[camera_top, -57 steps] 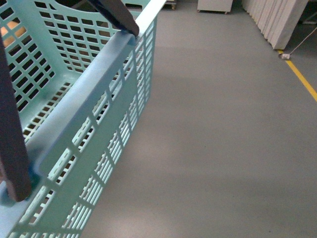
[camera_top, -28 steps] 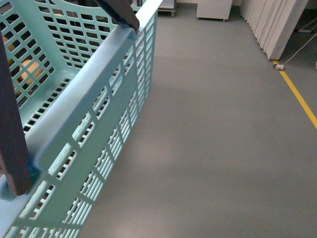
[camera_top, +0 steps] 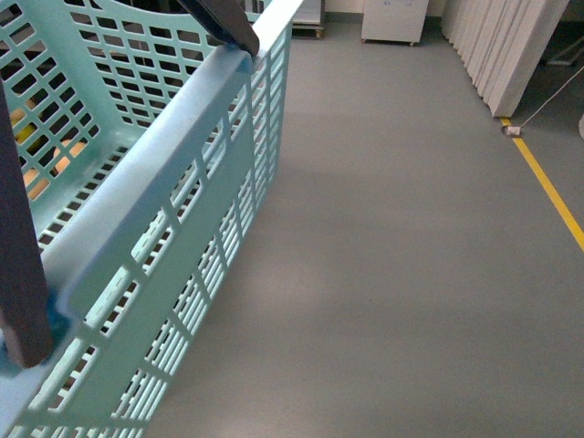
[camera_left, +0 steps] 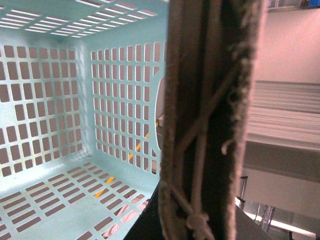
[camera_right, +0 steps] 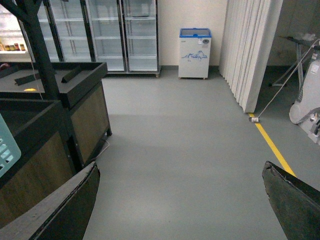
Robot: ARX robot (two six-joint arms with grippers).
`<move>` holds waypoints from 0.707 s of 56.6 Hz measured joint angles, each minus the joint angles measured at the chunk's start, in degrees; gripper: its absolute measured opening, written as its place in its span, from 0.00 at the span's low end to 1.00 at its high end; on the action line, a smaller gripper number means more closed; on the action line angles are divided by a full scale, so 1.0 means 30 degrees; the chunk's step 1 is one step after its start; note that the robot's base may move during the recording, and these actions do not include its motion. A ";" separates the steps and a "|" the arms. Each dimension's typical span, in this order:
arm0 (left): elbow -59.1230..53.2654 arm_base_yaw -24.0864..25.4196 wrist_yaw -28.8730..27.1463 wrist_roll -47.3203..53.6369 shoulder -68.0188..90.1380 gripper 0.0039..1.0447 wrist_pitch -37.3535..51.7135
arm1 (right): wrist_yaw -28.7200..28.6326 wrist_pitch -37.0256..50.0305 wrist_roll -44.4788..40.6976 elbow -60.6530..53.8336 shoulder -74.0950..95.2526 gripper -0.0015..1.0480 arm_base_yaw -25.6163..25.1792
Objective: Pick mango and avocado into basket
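The light turquoise slotted plastic basket (camera_top: 164, 173) was left of the right gripper (camera_right: 181, 167), which was spread wide and empty above the grey floor (camera_top: 411, 274). The basket's brown-grey handle (camera_left: 210, 120) filled the left wrist view, and I cannot tell whether the left gripper held it.

Honestly nothing readable here. The small white chest freezer (camera_right: 195, 53) by the back wall has a blue logo on its front, but it's too small to make out. Packaging on the cooler shelves (camera_right: 11, 46) is just coloured blobs, no legible words or numbers.
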 joint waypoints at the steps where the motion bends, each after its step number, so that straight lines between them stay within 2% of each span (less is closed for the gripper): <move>1: 0.0000 -0.0044 0.0066 0.0044 0.0000 0.06 0.0000 | 0.0000 0.0000 0.0007 0.0000 0.0000 0.93 0.0000; 40: -0.0007 -0.0029 0.0007 0.0029 0.0095 0.06 -0.0051 | -0.0015 -0.0007 0.0000 0.0000 0.0000 0.93 0.0015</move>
